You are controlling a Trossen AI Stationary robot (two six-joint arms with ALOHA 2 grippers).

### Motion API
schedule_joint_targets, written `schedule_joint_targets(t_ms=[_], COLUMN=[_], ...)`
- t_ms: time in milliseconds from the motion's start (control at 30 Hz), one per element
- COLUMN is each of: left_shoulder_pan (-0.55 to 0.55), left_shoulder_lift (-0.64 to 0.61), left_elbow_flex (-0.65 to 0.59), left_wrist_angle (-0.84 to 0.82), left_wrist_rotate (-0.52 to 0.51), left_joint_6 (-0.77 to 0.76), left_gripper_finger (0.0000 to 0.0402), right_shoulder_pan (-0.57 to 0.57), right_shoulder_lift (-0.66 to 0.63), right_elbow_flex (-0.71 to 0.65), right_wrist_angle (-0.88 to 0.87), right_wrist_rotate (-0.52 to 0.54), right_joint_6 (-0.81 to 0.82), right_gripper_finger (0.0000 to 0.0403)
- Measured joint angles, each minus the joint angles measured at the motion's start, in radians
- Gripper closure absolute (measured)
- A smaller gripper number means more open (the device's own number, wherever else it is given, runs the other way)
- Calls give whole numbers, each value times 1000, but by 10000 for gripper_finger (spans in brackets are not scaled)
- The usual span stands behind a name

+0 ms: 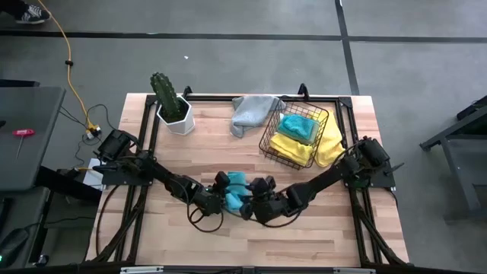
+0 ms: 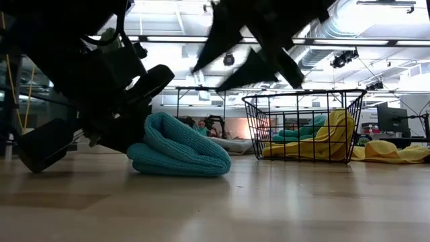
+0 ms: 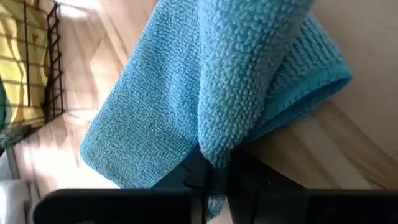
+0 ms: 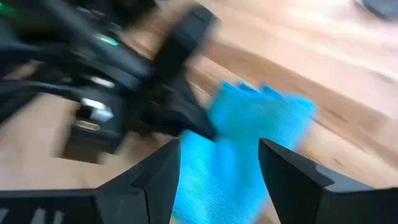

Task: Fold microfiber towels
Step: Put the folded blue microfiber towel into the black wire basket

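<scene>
Left fingers point(image 3: 214, 180) pinched shut on teal towel point(image 3: 205, 93) fold.

— What is hidden or cut off?
— The left gripper point(image 3: 214, 186) is cut off by the left wrist view's edge, its fingertips buried in the teal towel point(image 3: 205, 93). In the basket point(image 1: 295, 137), the towels are partly covered by one another.
— And blurred?
— The towel, table and left arm are smeared in the right wrist view; the right gripper's fingers are seen clearly.

Wooden table point(image 1: 304, 228), teal towel point(image 1: 236, 183), wire basket point(image 1: 268, 144), cactus pot point(image 1: 179, 122), grey towel point(image 1: 251, 113)
</scene>
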State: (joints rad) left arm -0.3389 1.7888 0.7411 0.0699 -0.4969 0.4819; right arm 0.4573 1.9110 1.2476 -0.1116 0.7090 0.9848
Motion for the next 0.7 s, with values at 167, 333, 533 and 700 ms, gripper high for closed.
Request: schedule_joint_targets(t_ms=[167, 333, 533, 700], left_shoulder_pan=[5, 12, 13, 13], left_shoulder_lift=[-4, -5, -4, -4], left_elbow_flex=[-16, -24, -25, -26], left_wrist_angle=[10, 15, 22, 24], left_wrist_rotate=[-8, -8, 7, 10], left_joint_6=[-30, -57, -60, -60], left_gripper_finger=[395, 394, 398, 399], right_shoulder_pan=[-37, -107, -201, -238], right_shoulder_lift=[0, 0, 29, 77], right_elbow_flex=[0, 0, 0, 1], right_wrist_angle=[-223, -279, -202, -139], right_wrist_rotate=[-100, -188, -373, -491], right_joint_6=[227, 293, 265, 259], right_gripper_finger=[194, 194, 194, 194])
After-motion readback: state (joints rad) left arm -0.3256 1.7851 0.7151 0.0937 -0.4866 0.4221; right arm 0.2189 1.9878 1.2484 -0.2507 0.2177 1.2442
